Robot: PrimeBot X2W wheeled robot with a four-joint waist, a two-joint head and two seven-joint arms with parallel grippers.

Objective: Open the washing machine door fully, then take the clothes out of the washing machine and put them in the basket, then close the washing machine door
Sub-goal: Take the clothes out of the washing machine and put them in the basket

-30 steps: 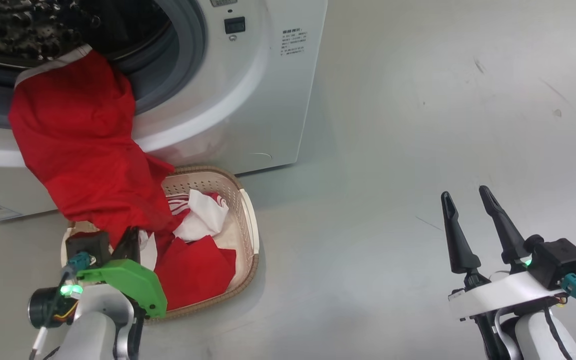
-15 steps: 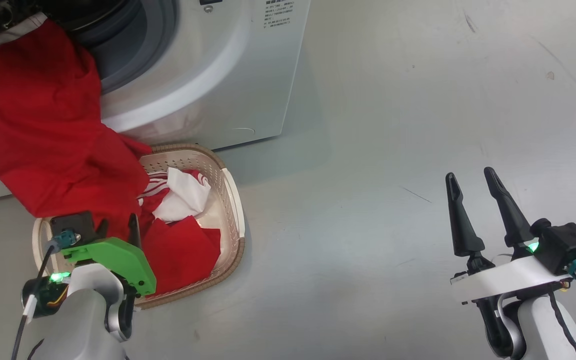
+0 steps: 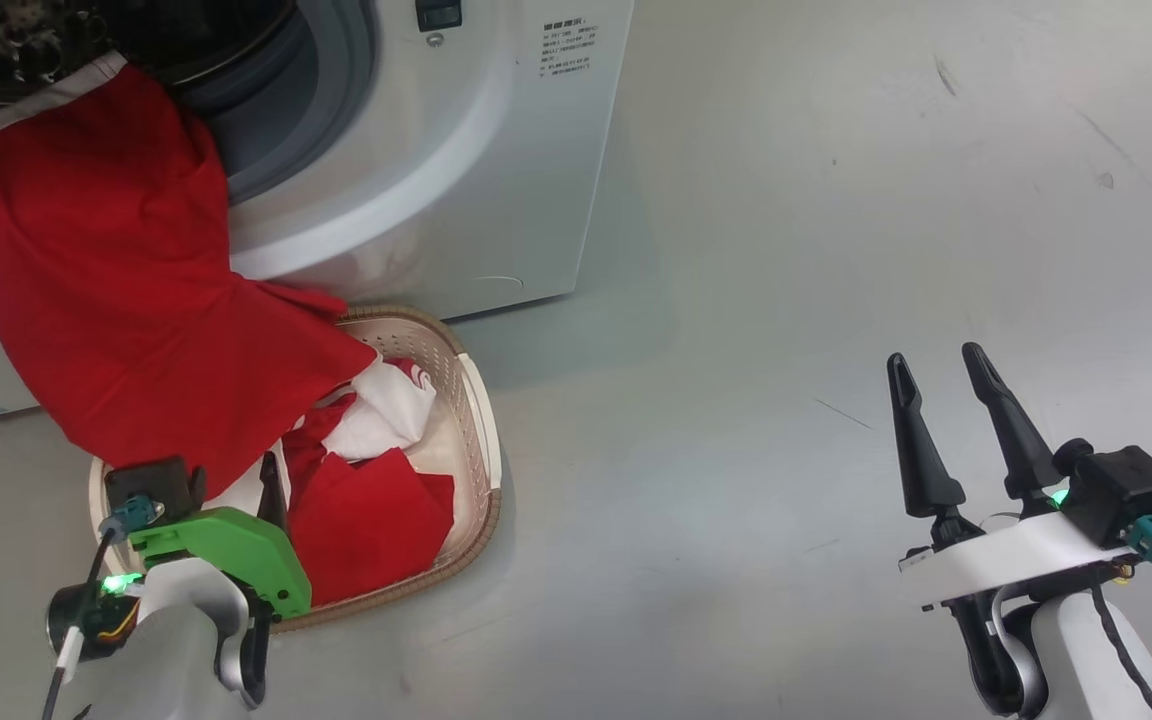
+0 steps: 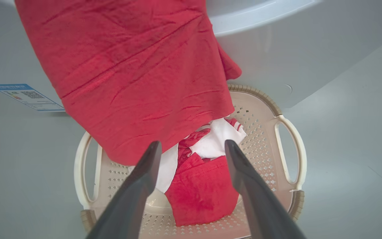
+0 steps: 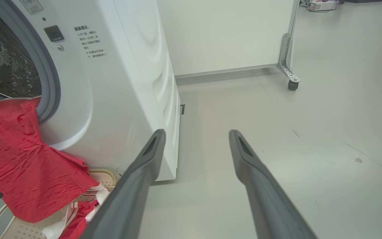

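Observation:
Bright red clothes (image 3: 116, 300) hang out of the white washing machine (image 3: 456, 180) drum and run down into the cream basket (image 3: 471, 400) on the floor in front. More red and white clothes lie inside the basket (image 4: 260, 96). My left gripper (image 4: 192, 145) hovers over the basket, open, its fingers apart above the pile and clear of the hanging cloth (image 4: 138, 66). It sits at the lower left of the head view (image 3: 236, 480). My right gripper (image 3: 934, 357) stands open and empty over bare floor to the right. The washing machine door is out of view.
Grey floor stretches to the right of the machine (image 5: 121, 99). A white panel on a caster wheel (image 5: 288, 83) stands behind it. A blue sticker (image 4: 25, 96) marks the machine's lower front. The basket touches the machine's base.
My left gripper has gone from shut on the red cloth to open, letting it go. The cloth's lower end now hangs over the basket. The head camera has shifted slightly.

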